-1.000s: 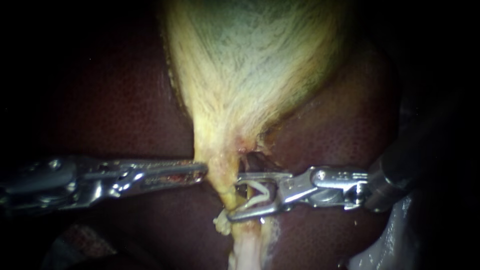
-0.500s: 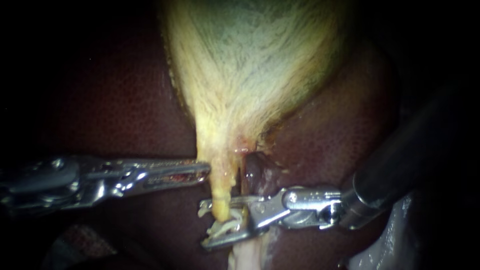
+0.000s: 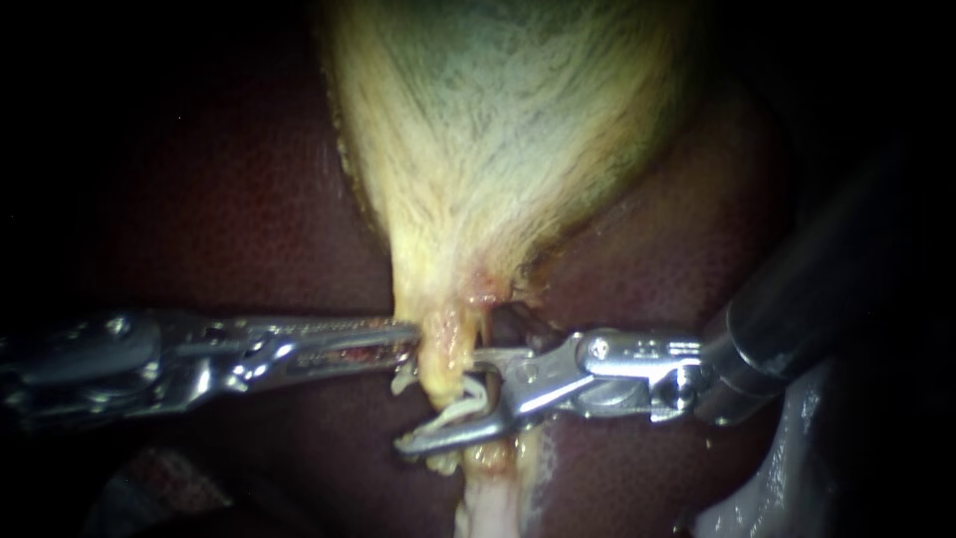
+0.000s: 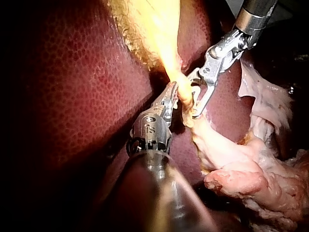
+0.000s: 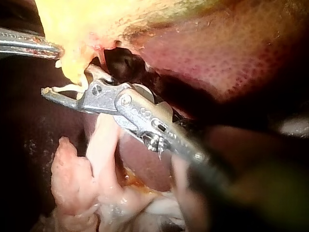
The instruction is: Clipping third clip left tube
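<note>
Now the gallbladder [image 3: 498, 130] hangs pale and yellow over the dark red liver [image 3: 219, 199] and narrows at its lower end to the left tube [image 3: 443, 349], a short yellow stalk. The right instrument [image 3: 438, 399] comes in from the right with its jaws standing well apart, one on each side of the tube. In the endoscope view the upper jaw passes behind the tube and the lower jaw passes in front of it, with its tip clear on the far side. A white clip [image 3: 466, 403] sits between those jaws, carried by both, with its legs spread and not pressed together. It lies around the tube at the tube's lower end. The left wrist view also shows the yellow stalk running through the gap between the right instrument's jaws. The left instrument [image 3: 403, 342] comes in level from the left. Its jaws lie together along their length and hold nothing that can be seen, and its tip touches the tube's left side just above the clip. Under the right instrument's jaws a strip of pale tissue [image 3: 493, 498] runs down out of view.
</note>
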Available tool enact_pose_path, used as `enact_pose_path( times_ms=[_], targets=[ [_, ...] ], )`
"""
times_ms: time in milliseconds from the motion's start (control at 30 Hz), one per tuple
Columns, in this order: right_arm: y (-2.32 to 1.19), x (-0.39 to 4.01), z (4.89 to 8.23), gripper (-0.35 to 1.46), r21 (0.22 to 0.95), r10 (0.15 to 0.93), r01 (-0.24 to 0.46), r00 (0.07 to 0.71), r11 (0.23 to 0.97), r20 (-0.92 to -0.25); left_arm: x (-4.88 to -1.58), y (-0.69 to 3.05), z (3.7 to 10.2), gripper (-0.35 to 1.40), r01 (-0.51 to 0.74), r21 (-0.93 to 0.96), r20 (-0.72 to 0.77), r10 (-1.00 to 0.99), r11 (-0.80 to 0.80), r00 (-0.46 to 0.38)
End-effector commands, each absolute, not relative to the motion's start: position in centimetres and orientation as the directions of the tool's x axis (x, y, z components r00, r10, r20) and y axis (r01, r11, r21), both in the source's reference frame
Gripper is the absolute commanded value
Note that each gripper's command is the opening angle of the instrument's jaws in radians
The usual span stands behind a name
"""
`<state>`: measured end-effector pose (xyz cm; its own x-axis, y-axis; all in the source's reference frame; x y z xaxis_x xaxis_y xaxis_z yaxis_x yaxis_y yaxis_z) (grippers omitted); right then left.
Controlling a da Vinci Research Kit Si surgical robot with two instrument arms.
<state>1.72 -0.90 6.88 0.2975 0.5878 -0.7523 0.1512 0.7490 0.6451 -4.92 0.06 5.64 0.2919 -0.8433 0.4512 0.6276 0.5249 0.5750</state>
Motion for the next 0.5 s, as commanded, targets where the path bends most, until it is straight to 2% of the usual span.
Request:
enact_pose_path(
  times_ms=[33,67,167,267,500],
  targets=[
    [-0.90,1.68,6.90,-0.10,0.645,0.587,0.153,0.298,0.749,-0.752,-4.92,0.06,5.64,-0.30,0.628,0.575,0.451,-0.843,0.525,0.292],
    [-0.89,1.64,6.90,-0.35,0.645,0.587,0.153,0.298,0.749,-0.752,-4.92,0.06,5.64,-0.30,0.628,0.575,0.451,-0.843,0.525,0.292],
    [-0.87,1.57,6.95,-0.35,0.674,0.612,0.136,0.321,0.726,-0.723,-4.92,0.06,5.64,-0.30,0.628,0.575,0.451,-0.843,0.525,0.292],
    [-0.87,1.55,6.97,-0.35,0.671,0.599,0.129,0.351,0.730,-0.720,-4.92,0.06,5.64,-0.30,0.628,0.575,0.452,-0.843,0.525,0.292],
    [-0.95,1.58,7.02,-0.35,0.671,0.598,0.128,0.353,0.731,-0.719,-4.92,0.06,5.65,-0.30,0.628,0.575,0.452,-0.843,0.525,0.292]
  ],
)
